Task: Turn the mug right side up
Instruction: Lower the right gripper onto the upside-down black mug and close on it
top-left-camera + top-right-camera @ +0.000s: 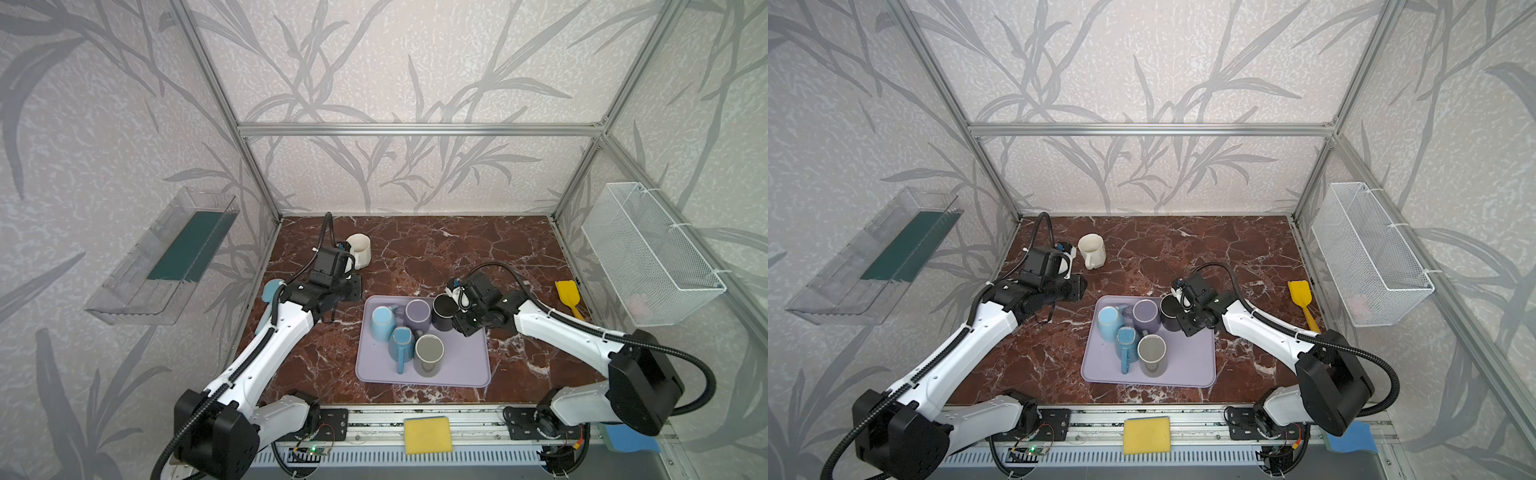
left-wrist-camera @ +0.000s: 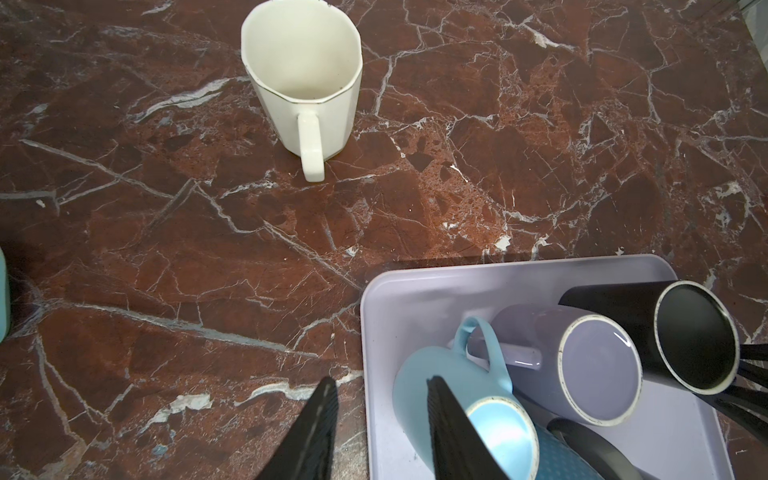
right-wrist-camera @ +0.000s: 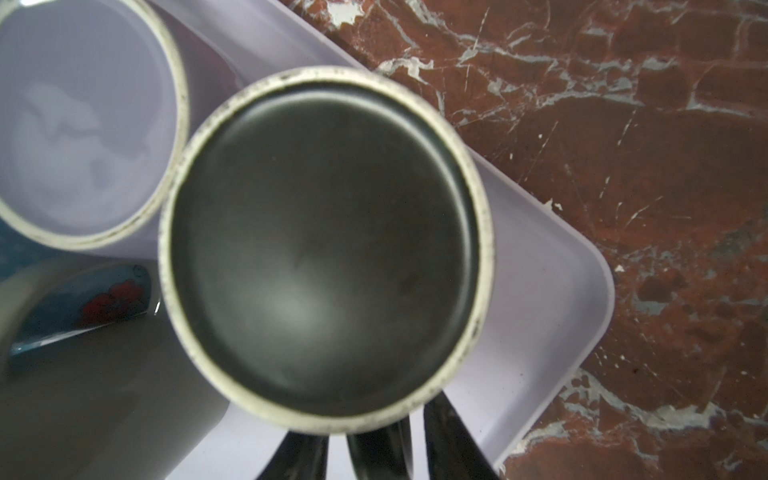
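A black mug (image 1: 443, 312) (image 1: 1170, 313) stands upside down at the far right corner of the lilac tray (image 1: 465, 368); its pale-ringed base (image 3: 328, 249) fills the right wrist view. My right gripper (image 3: 374, 440) (image 1: 454, 319) is low beside it, its two fingers straddling the mug's handle, with thin gaps showing on both sides. My left gripper (image 2: 380, 386) (image 1: 354, 289) hangs open above the tray's left edge, nothing between its fingers. In the left wrist view the black mug (image 2: 690, 332) shows at the tray's far end.
Also on the tray are a light blue mug (image 1: 382, 322), a lilac mug (image 1: 417, 313), a teal mug (image 1: 401, 345) and a grey mug (image 1: 429, 353). A cream mug (image 1: 359, 249) stands upright at the back left. A yellow spatula (image 1: 568, 293) lies at the right.
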`<state>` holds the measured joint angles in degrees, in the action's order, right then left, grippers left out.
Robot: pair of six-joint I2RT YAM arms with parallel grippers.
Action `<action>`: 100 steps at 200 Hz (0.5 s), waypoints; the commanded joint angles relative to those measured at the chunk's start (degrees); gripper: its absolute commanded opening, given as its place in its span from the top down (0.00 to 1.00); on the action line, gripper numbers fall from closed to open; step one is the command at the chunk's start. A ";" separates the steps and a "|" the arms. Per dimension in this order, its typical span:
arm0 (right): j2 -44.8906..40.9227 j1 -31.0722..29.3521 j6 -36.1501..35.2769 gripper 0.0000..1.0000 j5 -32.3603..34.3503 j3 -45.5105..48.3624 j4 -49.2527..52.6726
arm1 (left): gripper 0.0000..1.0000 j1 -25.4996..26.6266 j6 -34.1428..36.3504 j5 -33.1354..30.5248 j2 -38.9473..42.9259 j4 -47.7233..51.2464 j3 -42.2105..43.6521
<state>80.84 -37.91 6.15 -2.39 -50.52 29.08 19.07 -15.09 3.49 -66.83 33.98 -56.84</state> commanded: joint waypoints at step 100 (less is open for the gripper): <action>3.26 -1.77 -0.35 0.66 3.52 -3.87 3.93 | 0.60 0.35 0.47 -0.59 1.61 1.47 -0.11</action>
<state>83.13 -39.07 5.98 -0.16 -52.64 31.09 19.07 -15.09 3.46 -66.81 34.26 -56.84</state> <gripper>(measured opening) 0.342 0.397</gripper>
